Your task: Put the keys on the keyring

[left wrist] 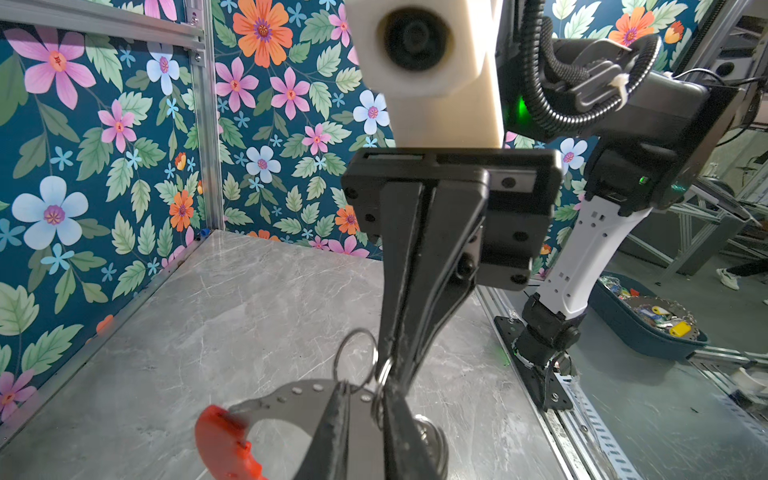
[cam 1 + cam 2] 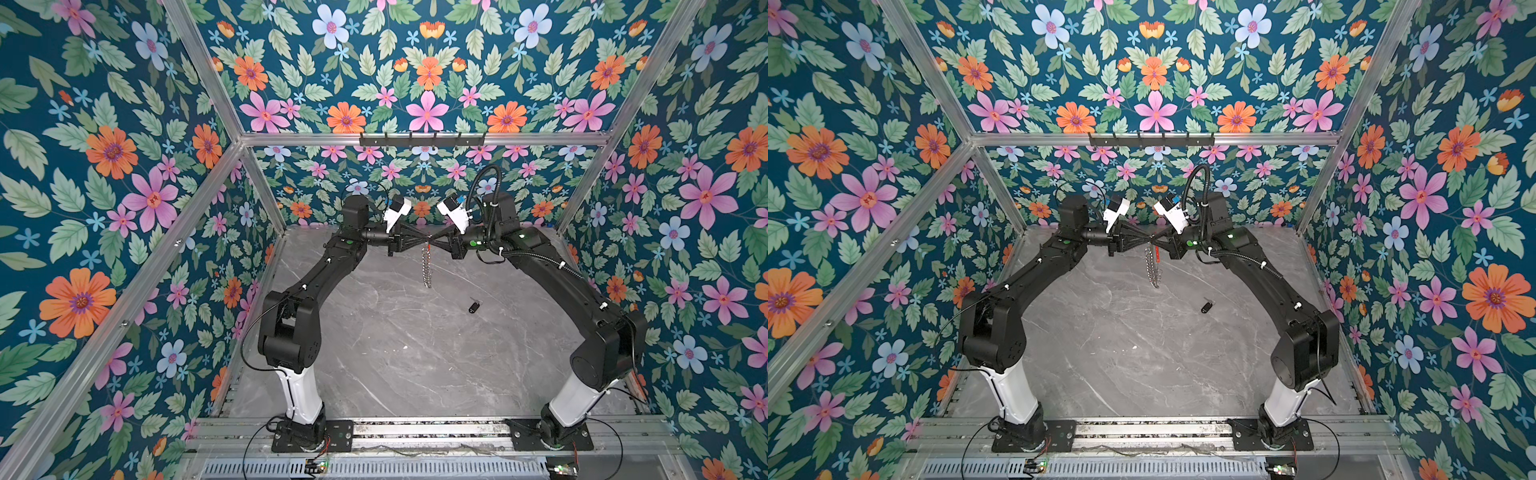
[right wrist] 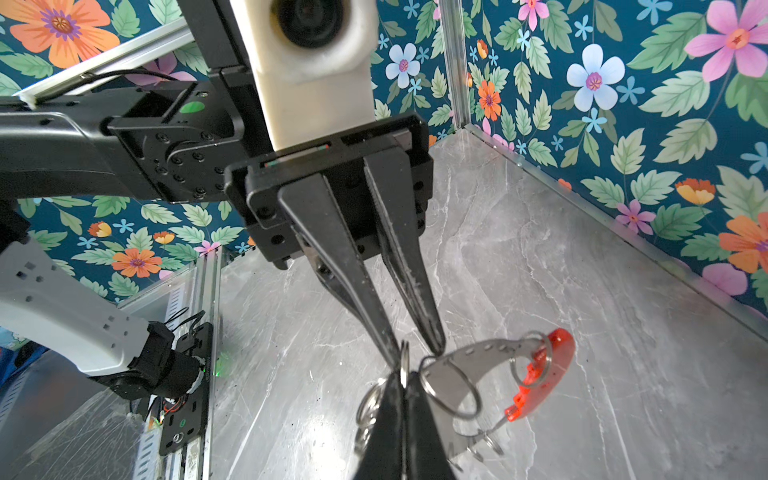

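In both top views the keyring (image 2: 427, 268) (image 2: 1152, 268) hangs edge-on above the grey table, at the far middle where my two grippers meet tip to tip. My left gripper (image 1: 365, 388) has its jaws narrowly apart, closing around the small steel loop that my right gripper holds. My right gripper (image 3: 405, 376) is shut on one small steel loop (image 3: 403, 357) of the keyring. The left fingertips (image 3: 434, 349) sit on either side of that loop. The black key fob (image 2: 473, 306) (image 2: 1205, 306) lies alone on the table, nearer and to the right.
Flowered walls and aluminium posts enclose the table (image 2: 395, 353) on three sides. A black hook rail (image 2: 422, 139) is fixed high on the back wall. Outside the cell stands a blue bin (image 1: 648, 328) of small items. Both arm bases sit on the front rail (image 2: 428, 432).
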`<state>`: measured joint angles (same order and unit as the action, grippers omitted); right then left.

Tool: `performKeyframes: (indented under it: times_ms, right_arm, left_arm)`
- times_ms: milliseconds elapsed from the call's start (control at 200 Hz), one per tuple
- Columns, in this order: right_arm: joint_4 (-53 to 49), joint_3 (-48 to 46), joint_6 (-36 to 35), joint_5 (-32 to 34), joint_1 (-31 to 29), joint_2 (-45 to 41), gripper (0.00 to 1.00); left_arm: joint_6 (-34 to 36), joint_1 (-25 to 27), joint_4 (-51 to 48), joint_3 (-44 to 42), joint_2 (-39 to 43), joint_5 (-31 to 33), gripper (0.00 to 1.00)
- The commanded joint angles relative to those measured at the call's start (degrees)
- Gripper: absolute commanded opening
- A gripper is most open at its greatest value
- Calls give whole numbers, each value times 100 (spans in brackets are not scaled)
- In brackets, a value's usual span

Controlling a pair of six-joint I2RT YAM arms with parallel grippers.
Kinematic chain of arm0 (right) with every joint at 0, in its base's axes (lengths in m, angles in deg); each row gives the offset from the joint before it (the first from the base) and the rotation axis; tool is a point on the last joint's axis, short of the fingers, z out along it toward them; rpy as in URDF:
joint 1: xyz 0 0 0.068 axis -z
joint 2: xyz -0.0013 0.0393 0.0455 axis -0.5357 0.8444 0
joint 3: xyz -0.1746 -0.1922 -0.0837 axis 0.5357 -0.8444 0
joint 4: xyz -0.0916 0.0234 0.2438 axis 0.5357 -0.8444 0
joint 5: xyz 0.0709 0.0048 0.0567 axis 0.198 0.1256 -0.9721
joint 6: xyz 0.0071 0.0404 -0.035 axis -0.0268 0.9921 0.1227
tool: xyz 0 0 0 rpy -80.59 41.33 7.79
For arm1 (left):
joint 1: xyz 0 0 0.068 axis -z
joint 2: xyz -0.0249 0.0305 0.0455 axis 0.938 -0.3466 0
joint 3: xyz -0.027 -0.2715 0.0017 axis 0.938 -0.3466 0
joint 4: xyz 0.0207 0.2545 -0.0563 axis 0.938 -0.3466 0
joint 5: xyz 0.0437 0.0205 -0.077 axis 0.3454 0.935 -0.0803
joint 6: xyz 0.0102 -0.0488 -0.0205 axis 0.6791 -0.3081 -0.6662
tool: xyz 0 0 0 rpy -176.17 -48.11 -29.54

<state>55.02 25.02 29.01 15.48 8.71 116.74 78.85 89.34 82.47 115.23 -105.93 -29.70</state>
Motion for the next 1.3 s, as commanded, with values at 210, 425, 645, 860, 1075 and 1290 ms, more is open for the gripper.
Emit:
performKeyframes:
  times_ms: [210,425,645,860,1075,1290]
  right_arm:
    - [56,174,-86,-125,-39,105,0]
    - [221,91,97,42,-51,86,0]
    - [1722,-938,1241,918,21,-616,39]
    - [3164,-1944,2259,1066,237,-1097,29]
    - [3573,-1863,2874,991,365,-872,14]
    - [3851,-1586,3111,735,144,-620,11]
  left_arm:
    - [-175,2,50,36,-57,-169,4]
    - [-1297,16,1166,-174,-107,-66,0]
    - [-5231,42,6442,-1124,-338,1178,0]
    - [-6277,77,8081,-1313,-602,2357,0]
    - [-6027,160,7874,-1411,-440,2724,0]
    - [-5654,279,7671,-1559,-330,3047,0]
